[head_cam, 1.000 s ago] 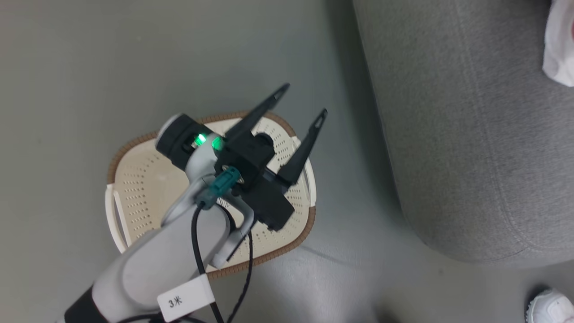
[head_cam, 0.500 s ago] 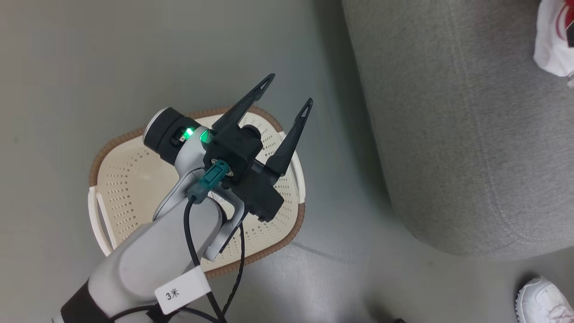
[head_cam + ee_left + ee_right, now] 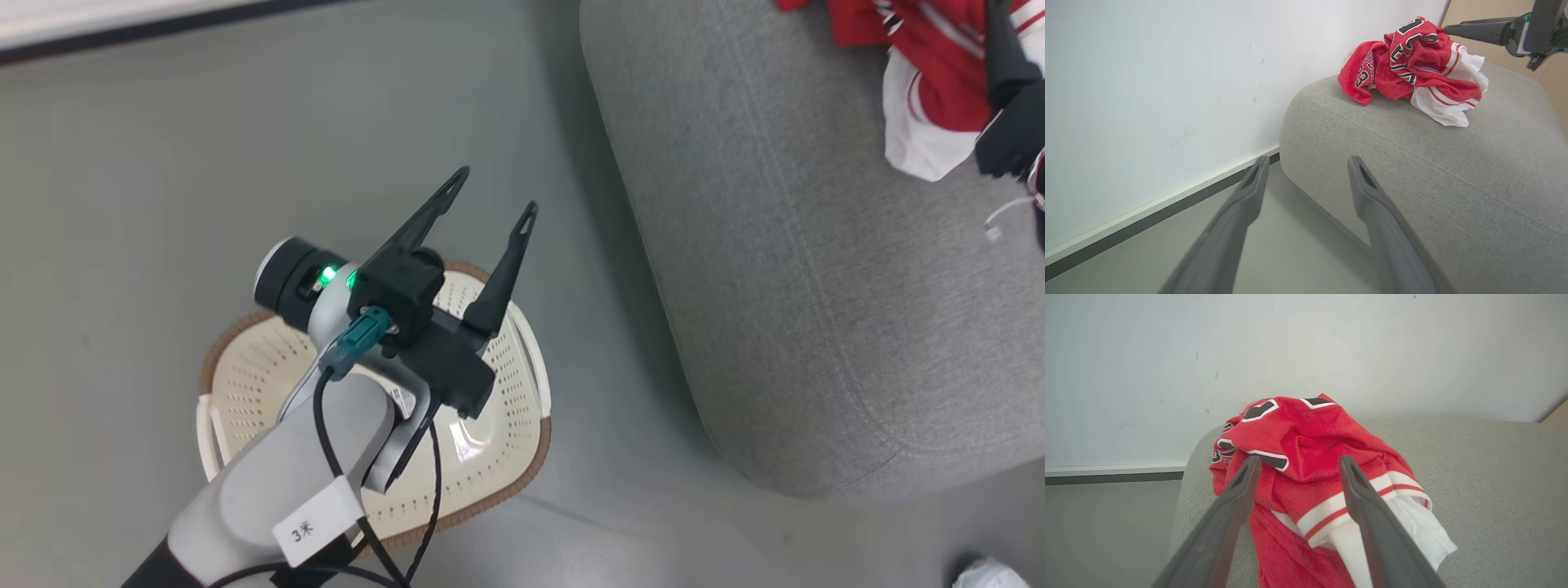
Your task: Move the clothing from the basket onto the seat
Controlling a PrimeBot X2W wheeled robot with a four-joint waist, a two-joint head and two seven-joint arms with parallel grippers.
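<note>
clothes (image 3: pixel 1412 69) lie on the sofa (image 3: pixel 1453 183), so draw the released right gripper (image 3: pixel 1299 457) straight back without snagging them.

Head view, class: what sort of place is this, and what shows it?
Likely a home-style living room: grey upholstered sofa, cream laundry basket on the smooth floor, plain white wall.

clothing (image 3: pixel 1412 69): red/wht crumpled heap on seat (image 3: pixel 1453 183) | basket (image 3: pixel 245 392): upright nr seat
</note>
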